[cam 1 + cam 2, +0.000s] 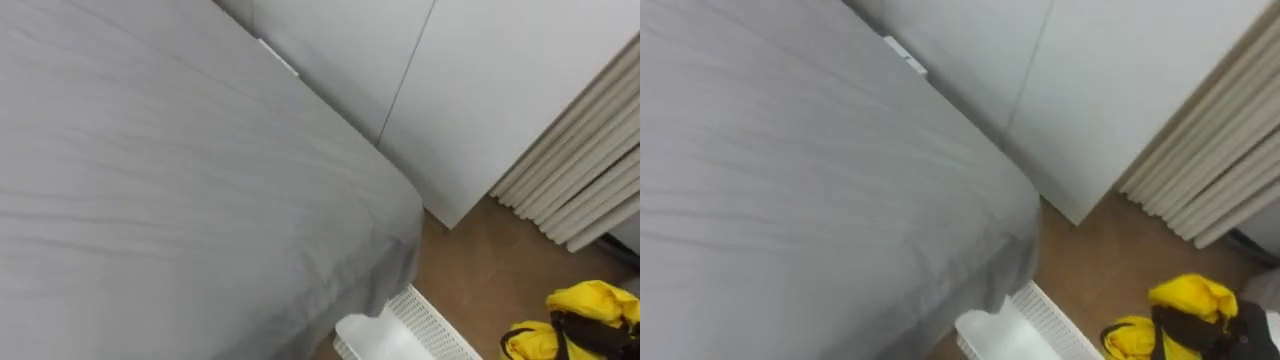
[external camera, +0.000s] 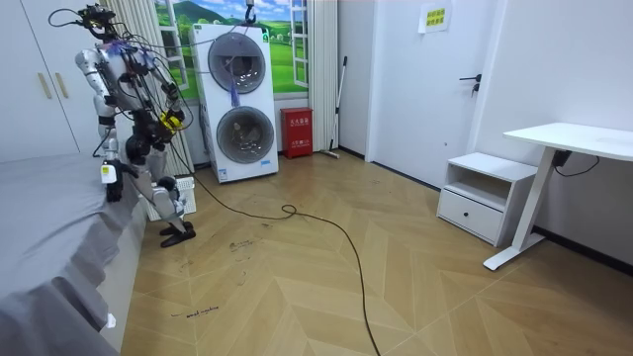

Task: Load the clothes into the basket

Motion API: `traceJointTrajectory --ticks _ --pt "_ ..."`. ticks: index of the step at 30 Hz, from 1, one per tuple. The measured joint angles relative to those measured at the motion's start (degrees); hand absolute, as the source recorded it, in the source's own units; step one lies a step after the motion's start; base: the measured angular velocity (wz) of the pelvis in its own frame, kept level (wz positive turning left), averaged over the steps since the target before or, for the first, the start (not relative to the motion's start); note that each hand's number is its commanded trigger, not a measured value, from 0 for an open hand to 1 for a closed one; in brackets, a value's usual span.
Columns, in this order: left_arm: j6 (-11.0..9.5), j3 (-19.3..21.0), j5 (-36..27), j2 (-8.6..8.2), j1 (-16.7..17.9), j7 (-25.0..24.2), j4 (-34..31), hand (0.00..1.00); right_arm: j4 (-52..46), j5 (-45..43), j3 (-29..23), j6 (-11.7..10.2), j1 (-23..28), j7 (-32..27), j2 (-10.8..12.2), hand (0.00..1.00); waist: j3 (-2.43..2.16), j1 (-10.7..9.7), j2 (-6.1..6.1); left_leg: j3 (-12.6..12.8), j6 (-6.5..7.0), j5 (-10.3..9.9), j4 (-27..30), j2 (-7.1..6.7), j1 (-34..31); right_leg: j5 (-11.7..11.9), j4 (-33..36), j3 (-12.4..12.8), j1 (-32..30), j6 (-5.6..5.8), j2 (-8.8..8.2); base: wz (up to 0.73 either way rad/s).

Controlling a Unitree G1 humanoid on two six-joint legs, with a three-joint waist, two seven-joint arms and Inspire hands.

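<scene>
In the left eye view, a grey bed (image 1: pixel 180 180) takes up the left and middle, its corner hanging over the wooden floor (image 1: pixel 480 265). White wardrobe doors (image 1: pixel 480 80) stand behind the bed, and a pale pleated curtain (image 1: pixel 580 190) is at the right. Just beside the bed's corner, at the bottom edge, is a white slatted basket (image 1: pixel 430 322). A yellow garment (image 1: pixel 592 300) sits at the lower right, apart from the basket and above the floor. The right hand (image 1: pixel 572 336) has its dark fingers curled round the garment. In the room view, the robot stands upright at the bed's corner, facing the wardrobe with the curtain close behind it. The basket is on the floor by its feet. The garment shows as a small yellow patch at its raised right hand. The left hand (image 2: pixel 111 186) hangs low against the bed's edge, and I cannot tell whether it is open or closed. A stacked washer and dryer (image 2: pixel 242 99) stands further along the wall.
</scene>
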Motion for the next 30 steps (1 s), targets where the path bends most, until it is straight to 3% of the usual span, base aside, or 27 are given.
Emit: traceJointTrajectory --ticks 2,4,6,11,17,23,27,30 --pt "0.00 -0.90 0.17 0.01 -0.15 -0.73 0.01 0.00 1.80 0.11 -0.04 -0.31 -2.16 -0.02 -0.19 1.00 -0.02 -1.26 0.91 -0.02 0.35 -0.19 0.58 -0.04 -1.87 0.17 0.98 0.73 -2.23 0.29 0.17 -0.20" --pt "-0.01 -2.98 0.17 0.00 -0.82 -1.14 0.02 0.00 4.17 0.20 -0.03 -0.75 -4.65 -0.05 -1.35 1.00 0.24 -1.45 2.20 -0.24 0.70 -0.39 1.61 -0.04 -3.73 0.33 1.41 1.22 -3.97 0.61 0.18 -0.21" --pt "-0.03 -5.05 0.17 0.00 -2.71 -1.33 0.80 0.00 6.70 0.16 0.05 -0.91 -8.36 -0.03 -2.94 1.00 0.27 -1.39 3.85 -0.37 1.25 -0.56 1.98 -0.39 -5.85 0.28 2.88 1.80 -6.72 1.14 0.24 -0.18" --pt "-1.73 -10.40 0.15 0.27 -7.20 -1.33 2.47 0.00 8.78 0.77 2.54 -2.51 -16.34 0.02 -5.84 1.00 0.38 -1.43 6.20 -0.57 2.55 0.21 1.81 -1.20 -9.18 0.00 4.85 1.22 -10.77 1.83 -0.43 0.03" --pt "-5.02 -13.87 1.40 1.07 -9.23 -1.34 2.76 0.00 15.82 -1.68 6.15 -4.45 -26.62 -1.47 -7.62 1.00 0.33 0.91 6.91 -1.13 3.40 1.29 1.85 -2.32 -12.57 -0.41 8.16 0.74 -15.58 2.19 -1.14 0.06" --pt "-8.78 -17.16 1.30 1.54 -12.92 -1.34 6.69 0.00 19.82 0.17 11.28 -5.18 -31.94 -2.85 -7.98 1.00 0.35 4.08 6.77 -1.86 3.68 1.81 1.71 -3.20 -14.65 -1.70 10.72 -0.37 -18.35 2.13 -1.90 0.12" --pt "-9.76 -18.95 1.15 2.11 -14.54 -1.35 7.33 0.00 22.04 2.95 13.78 -5.69 -32.85 -2.91 -8.59 1.00 0.33 5.28 6.77 -3.67 3.73 1.93 2.23 -3.24 -16.40 -1.74 11.17 -3.01 -19.66 1.81 -2.78 0.22" --pt "-9.78 -20.52 0.96 2.40 -15.92 -1.79 7.46 0.00 24.85 4.44 15.75 -5.98 -33.83 -2.86 -8.67 1.00 0.31 6.68 6.74 -4.19 3.76 2.30 2.45 -3.33 -17.44 -1.96 11.62 -3.57 -20.56 1.59 -3.07 0.14"
